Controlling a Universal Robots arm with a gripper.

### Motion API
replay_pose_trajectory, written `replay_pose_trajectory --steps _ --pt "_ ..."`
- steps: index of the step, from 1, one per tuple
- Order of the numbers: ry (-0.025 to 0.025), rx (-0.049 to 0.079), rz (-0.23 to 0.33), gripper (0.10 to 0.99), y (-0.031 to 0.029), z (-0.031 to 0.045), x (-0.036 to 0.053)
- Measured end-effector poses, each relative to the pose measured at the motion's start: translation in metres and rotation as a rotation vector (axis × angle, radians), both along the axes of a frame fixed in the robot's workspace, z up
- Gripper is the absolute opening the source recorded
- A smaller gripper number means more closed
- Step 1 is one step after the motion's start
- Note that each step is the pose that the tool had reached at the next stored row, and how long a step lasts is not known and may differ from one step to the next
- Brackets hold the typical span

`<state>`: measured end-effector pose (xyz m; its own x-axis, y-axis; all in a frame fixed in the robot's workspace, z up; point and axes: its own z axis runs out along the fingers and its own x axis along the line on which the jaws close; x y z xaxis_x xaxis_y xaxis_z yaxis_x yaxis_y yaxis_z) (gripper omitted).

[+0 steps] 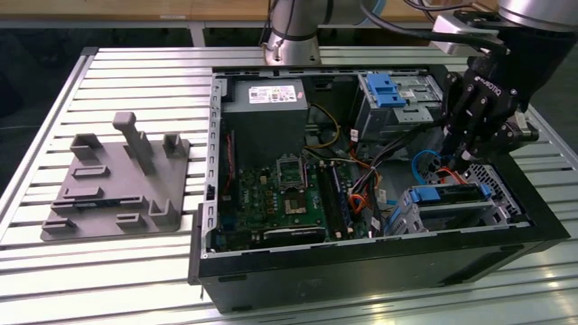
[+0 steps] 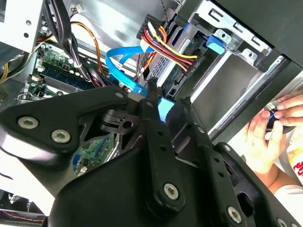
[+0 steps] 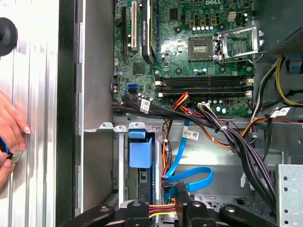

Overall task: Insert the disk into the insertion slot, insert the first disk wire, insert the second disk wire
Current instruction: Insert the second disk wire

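Pincer [image 2: 163, 101]: we log it clamped on the blue wire [image 2: 124, 71], connector directly ahead of seated disk [image 1: 449, 195], in slot [image 1: 499, 183].

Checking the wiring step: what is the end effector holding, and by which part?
The end effector grips the blue flat cable at its connector end, beside the disk.

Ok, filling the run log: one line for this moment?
disk: in insertion slot | gripper: shut on blue wire at disk's rear
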<state>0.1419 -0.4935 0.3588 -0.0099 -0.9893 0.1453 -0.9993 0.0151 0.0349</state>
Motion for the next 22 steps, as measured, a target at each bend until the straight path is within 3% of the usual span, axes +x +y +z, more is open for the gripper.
replay_pose_trajectory --steps 10,13,22 --pt "0.0000 -0.002 0.022 0.337 0.0021 -0.0009 -0.0009" --pt "-0.0001 -0.002 0.041 0.204 0.0021 -0.0009 -0.0010" --pt "-0.0001 -0.002 0.076 0.204 0.0032 -0.0027 -0.0013"
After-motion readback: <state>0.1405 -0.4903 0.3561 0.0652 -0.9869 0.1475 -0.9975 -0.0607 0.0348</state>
